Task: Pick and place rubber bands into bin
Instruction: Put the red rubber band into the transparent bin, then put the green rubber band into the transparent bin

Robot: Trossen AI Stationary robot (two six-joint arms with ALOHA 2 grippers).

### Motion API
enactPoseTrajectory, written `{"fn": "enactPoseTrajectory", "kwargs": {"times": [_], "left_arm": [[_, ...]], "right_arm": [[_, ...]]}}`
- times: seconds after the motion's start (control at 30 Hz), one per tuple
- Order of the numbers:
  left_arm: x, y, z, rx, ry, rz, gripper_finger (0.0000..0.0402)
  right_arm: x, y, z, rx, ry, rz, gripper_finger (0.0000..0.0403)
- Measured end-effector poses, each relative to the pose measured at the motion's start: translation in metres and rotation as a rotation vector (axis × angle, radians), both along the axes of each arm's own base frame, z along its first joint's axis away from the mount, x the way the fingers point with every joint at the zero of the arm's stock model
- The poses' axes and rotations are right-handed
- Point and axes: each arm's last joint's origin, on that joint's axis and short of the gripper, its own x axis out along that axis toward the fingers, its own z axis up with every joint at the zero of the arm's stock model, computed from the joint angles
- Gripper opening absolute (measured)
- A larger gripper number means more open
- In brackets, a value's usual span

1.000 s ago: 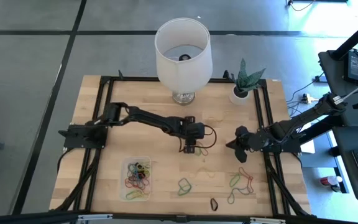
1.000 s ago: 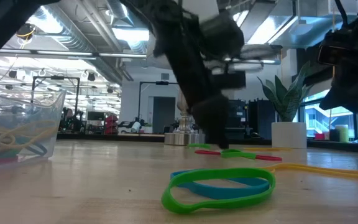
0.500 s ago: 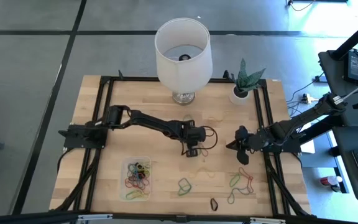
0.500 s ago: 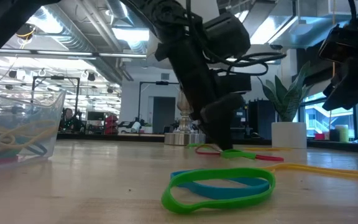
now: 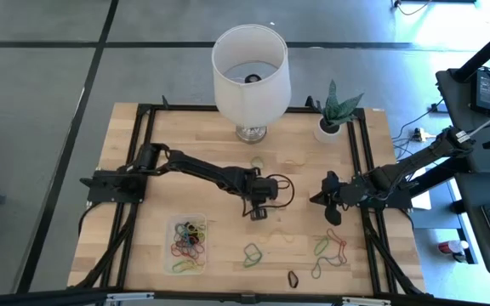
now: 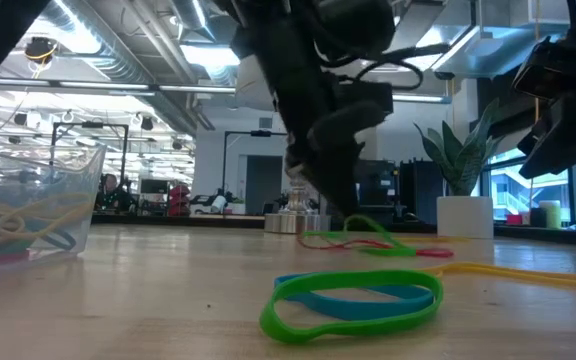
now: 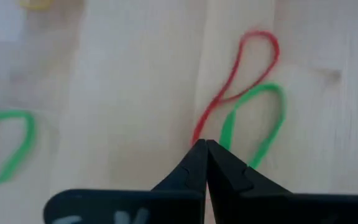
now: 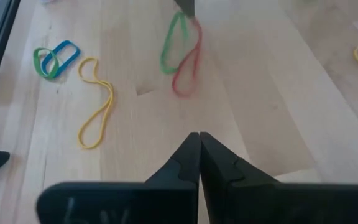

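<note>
Left gripper (image 5: 259, 212) sits low over the middle of the table (image 5: 185, 136), fingertips pressed together and pinching the ends of a red band (image 7: 244, 65) and a green band (image 7: 253, 127); in the low view both loops (image 6: 368, 235) rise off the wood toward the tips. Just beyond the tips, the two loops trail away across the boards. Off to that gripper's near-left side sits the clear bin (image 5: 186, 244), already holding a heap of mixed bands (image 5: 188, 240). A green-and-blue pair (image 5: 252, 253) lies on the wood near the gripper, toward the front edge, with a black band (image 5: 293, 278) farther forward. Right gripper (image 5: 325, 200) hangs well to the side, above the table, fingers closed on nothing; a cluster of yellow, green and red bands (image 5: 330, 252) lies in front of it. Lamp (image 5: 250, 72) and potted plant (image 5: 333, 115) stand at the far edge.
</note>
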Motion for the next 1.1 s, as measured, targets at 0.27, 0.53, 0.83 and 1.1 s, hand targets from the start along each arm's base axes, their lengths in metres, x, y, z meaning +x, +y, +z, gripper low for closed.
{"fn": "enactPoseTrajectory", "kwargs": {"times": [0.27, 0.53, 0.83, 1.1], "left_arm": [[-0.004, -0.022, 0.002, 0.008, 0.000, -0.002, 0.0002], [-0.009, -0.037, 0.012, 0.021, -0.027, 0.052, 0.0002], [-0.025, -0.048, 0.063, 0.060, -0.158, 0.108, 0.0002], [-0.027, -0.049, 0.071, 0.042, -0.182, 0.117, 0.0004]], "right_arm": [[0.000, 0.000, 0.000, 0.002, 0.002, -0.002, 0.0010], [0.000, 0.000, 0.000, 0.002, 0.001, -0.002, 0.0010], [0.000, 0.000, 0.000, 0.000, 0.000, -0.002, 0.0010], [0.000, 0.000, 0.000, -0.008, -0.002, -0.005, 0.0010]]}}
